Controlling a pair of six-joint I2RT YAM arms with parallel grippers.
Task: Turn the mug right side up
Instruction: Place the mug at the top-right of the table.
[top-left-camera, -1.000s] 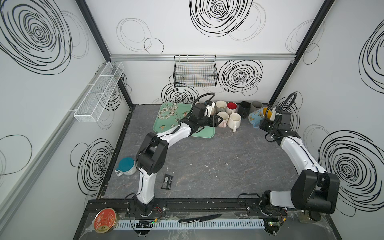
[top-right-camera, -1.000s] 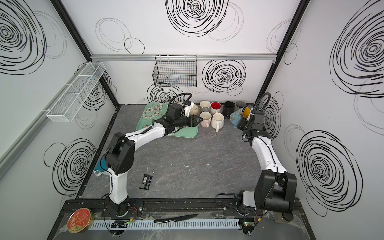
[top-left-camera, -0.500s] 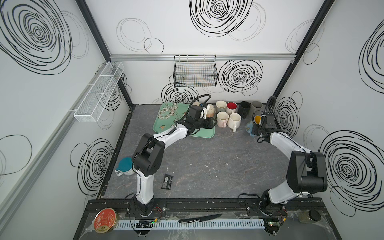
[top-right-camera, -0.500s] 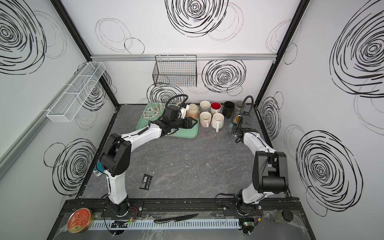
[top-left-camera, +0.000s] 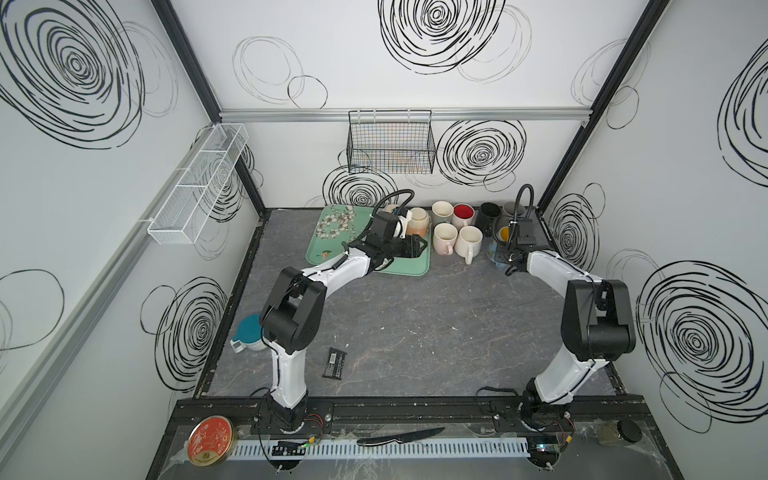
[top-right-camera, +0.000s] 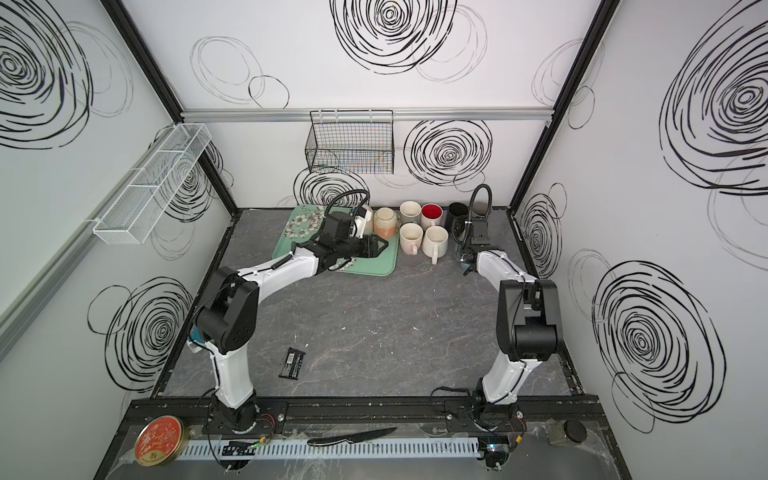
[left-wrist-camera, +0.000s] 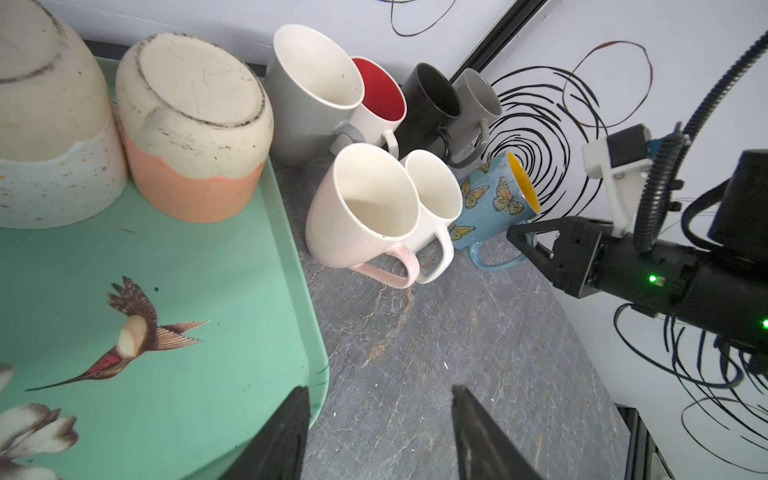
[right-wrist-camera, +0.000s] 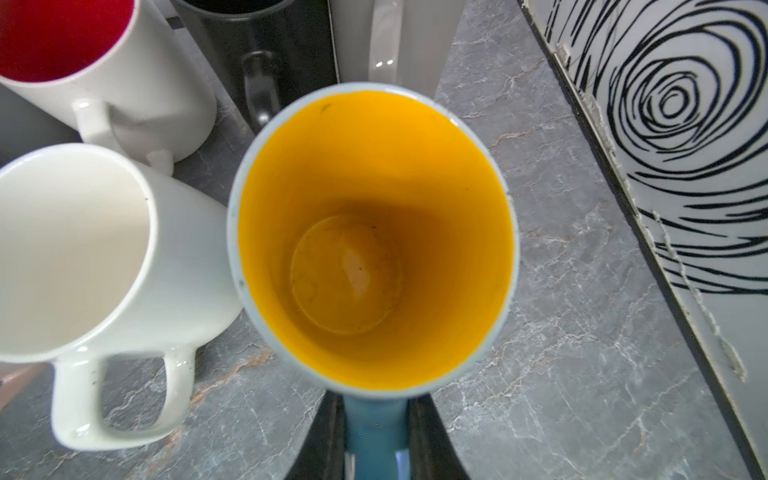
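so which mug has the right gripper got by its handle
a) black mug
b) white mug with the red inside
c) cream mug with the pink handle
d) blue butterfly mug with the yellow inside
d: in the right wrist view the right gripper is closed on the blue handle of the blue butterfly mug, just below its yellow inside.

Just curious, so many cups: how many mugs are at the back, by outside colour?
White or cream mugs: 3
Grey mugs: 2
Black mug: 1
Blue butterfly mug: 1
Two-tone upside-down mugs: 2
Total: 9
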